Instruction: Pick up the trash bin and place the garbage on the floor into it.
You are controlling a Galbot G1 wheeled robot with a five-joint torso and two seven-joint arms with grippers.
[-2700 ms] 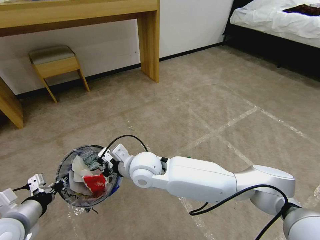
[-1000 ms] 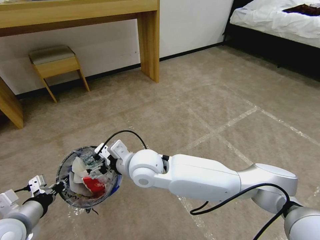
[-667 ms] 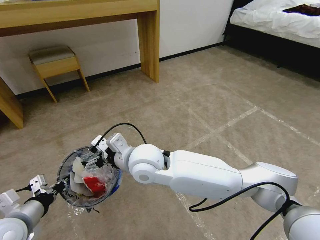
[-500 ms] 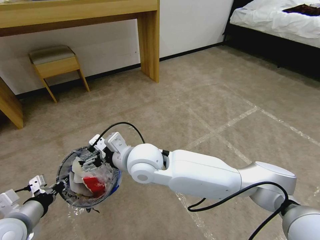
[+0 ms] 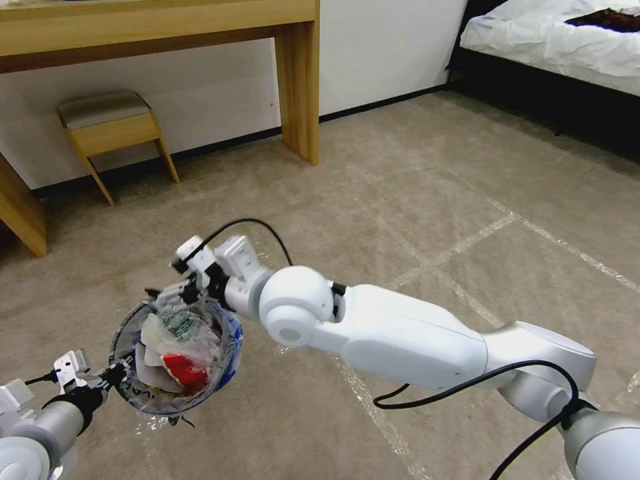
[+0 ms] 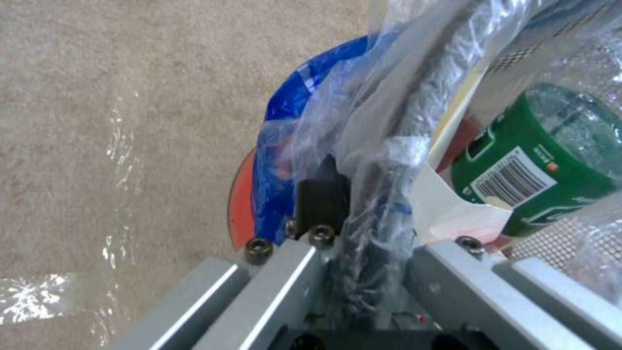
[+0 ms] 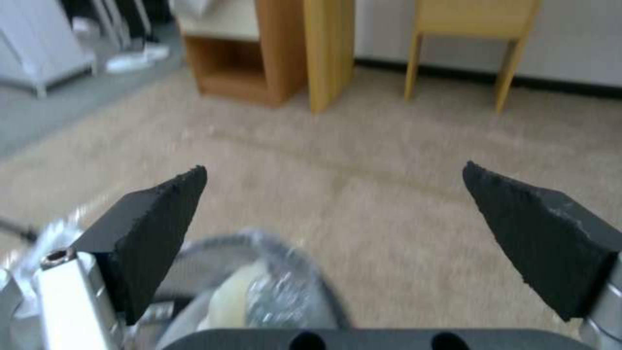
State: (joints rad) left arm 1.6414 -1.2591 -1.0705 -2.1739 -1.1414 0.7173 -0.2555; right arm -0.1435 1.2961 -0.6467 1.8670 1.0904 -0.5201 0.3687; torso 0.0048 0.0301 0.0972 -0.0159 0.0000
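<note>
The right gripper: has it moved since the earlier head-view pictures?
Yes. The right gripper has risen out of the trash bin, up toward the stool; its fingers are open.

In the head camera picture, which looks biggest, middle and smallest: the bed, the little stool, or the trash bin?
1. The bed looks largest, though the picture's edge cuts it off.
2. and 3. The trash bin and the stool look about alike; the bin is nearer the camera, so I won't rank them.
</note>
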